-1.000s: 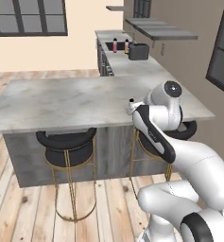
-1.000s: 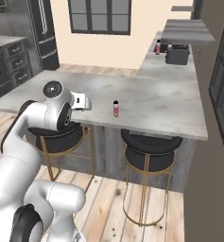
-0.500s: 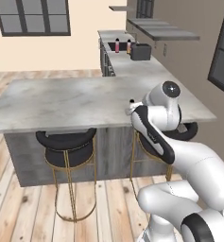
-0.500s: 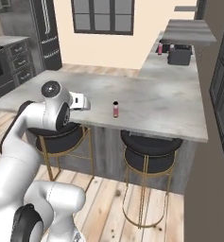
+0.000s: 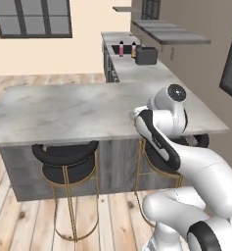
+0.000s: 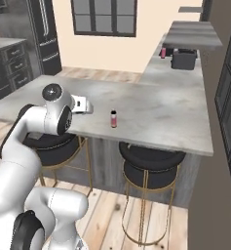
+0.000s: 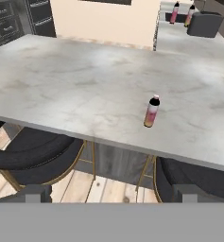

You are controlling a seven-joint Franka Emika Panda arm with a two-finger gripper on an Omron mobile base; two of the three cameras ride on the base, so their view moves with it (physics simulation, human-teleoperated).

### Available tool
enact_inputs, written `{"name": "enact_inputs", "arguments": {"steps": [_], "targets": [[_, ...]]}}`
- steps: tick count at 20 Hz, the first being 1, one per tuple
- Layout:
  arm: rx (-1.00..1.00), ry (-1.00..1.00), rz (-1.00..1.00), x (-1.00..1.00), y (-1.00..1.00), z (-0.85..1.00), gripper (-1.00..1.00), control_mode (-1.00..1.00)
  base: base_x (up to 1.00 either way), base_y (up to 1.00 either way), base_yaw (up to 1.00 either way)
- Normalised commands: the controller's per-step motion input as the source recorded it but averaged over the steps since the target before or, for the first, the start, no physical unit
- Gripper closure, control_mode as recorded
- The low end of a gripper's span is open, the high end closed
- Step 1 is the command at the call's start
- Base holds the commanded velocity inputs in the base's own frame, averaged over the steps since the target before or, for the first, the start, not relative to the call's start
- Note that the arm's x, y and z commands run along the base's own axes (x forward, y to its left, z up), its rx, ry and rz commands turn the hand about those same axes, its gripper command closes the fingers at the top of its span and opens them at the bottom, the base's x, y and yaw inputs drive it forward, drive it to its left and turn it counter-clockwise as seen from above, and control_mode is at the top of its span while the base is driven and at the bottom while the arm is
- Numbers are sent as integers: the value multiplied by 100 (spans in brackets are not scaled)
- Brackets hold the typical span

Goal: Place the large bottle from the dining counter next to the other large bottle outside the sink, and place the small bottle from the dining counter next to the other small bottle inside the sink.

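My gripper (image 6: 89,107) hangs over the near edge of the dining counter (image 6: 151,114), jaws spread wide and holding nothing. In the hand view my two dark fingertips (image 7: 33,193) rise at the bottom, well apart, with only stools and floor between them.

Ahead of the gripper, one small bottle (image 7: 151,111) stands upright on the dining counter, near its front edge and apart from my fingers. It has a dark cap and a body shading from pink to orange. From the right base view the same bottle (image 6: 113,118) stands just to the right of the gripper, not touching it.

Below the counter edge sit two round black stools with thin gold legs: one (image 6: 150,166) under the bottle's side, another (image 5: 64,162) further along.

Beyond the dining counter a second counter (image 6: 178,68) runs away along the wall. On it, at the far end, two bottles stand upright close together: a pink one (image 7: 174,12) and a darker orange one (image 7: 190,15). A dark boxy appliance (image 7: 204,24) sits just beside them. Whether they stand in or beside a sink I cannot tell.
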Motion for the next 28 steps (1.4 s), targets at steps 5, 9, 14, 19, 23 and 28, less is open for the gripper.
{"name": "enact_inputs", "arguments": {"steps": [5, 9, 14, 19, 23, 28], "targets": [[0, 0, 0, 0, 0, 0, -100, 100, 36, -25, 0], [0, 0, 0, 0, 0, 0, -100, 100, 31, -13, 0], [0, 0, 0, 0, 0, 0, -100, 100, 28, -1, 1], [0, 0, 0, 0, 0, 0, -100, 100, 34, -4, 0], [0, 0, 0, 0, 0, 0, -100, 100, 40, -3, 0], [0, 0, 0, 0, 0, 0, -100, 100, 38, -4, 0]]}}
